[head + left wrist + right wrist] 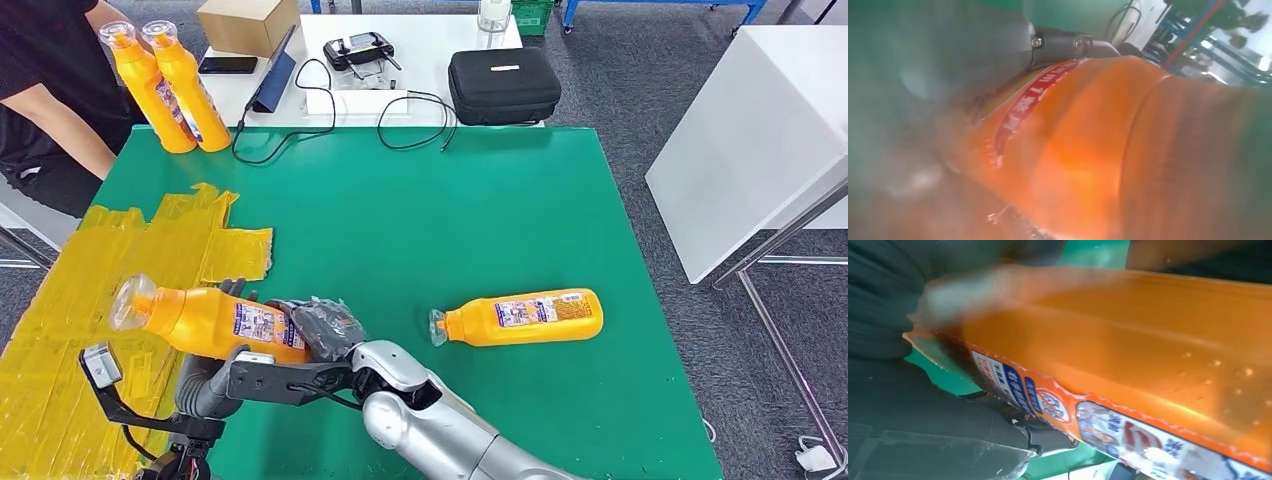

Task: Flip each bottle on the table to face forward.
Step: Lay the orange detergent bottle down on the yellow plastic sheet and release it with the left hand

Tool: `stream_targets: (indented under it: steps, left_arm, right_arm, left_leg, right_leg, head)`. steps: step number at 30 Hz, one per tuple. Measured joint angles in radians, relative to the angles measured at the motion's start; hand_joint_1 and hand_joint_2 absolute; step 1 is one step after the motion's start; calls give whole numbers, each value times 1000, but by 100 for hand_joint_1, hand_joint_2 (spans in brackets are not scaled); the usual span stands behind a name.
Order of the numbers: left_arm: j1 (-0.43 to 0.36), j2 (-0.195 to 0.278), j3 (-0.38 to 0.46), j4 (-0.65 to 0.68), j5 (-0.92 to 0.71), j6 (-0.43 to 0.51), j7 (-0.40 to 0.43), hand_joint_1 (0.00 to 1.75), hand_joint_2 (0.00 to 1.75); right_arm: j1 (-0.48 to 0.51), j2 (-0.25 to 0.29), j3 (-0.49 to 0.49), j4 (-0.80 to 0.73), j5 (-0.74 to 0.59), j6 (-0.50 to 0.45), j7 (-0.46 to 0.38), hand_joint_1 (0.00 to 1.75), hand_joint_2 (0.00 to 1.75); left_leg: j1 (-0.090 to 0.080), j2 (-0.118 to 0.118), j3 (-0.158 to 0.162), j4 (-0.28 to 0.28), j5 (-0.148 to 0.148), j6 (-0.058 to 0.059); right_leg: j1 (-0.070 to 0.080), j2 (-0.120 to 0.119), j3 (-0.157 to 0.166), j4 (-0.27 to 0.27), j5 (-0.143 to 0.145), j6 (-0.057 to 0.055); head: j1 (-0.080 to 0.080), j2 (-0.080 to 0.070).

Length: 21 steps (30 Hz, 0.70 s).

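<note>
Both hands grip your orange bottle [215, 322] near the table's [480, 210] front-left corner.
Your right hand [325, 328] wraps its base, left hand [215, 385] underneath; a second bottle [525, 317] lies mid-table to the right.

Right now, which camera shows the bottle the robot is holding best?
The head view: the whole held bottle shows, cap to base, in the right robot hand. Both wrist views catch just a blurred close-up of its orange body and label.

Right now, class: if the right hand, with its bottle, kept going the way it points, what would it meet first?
The right hand points toward the robot's left, gripping the held bottle. Ahead lies yellow tape on the table; nothing stands there. The way looks free, though height above the tape is unclear.
</note>
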Motion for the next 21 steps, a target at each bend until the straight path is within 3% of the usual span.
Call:
stream_targets:
  steps: [19,21]
  left_arm:
    - [29,0,54,4,-65,61,-52,1,175]
    - [31,-1,57,3,-70,67,-55,88,175]
  right_arm:
    - [-28,32,136,8,39,31,45,175,175]
    - [-30,32,141,8,35,36,48,175,175]
  left_leg:
    - [0,0,0,0,0,0]
    - [0,0,0,0,0,0]
  right_leg:
    - [0,0,-1,0,0,0]
    - [0,0,-1,0,0,0]
  head:
    - [0,0]
    - [0,0]
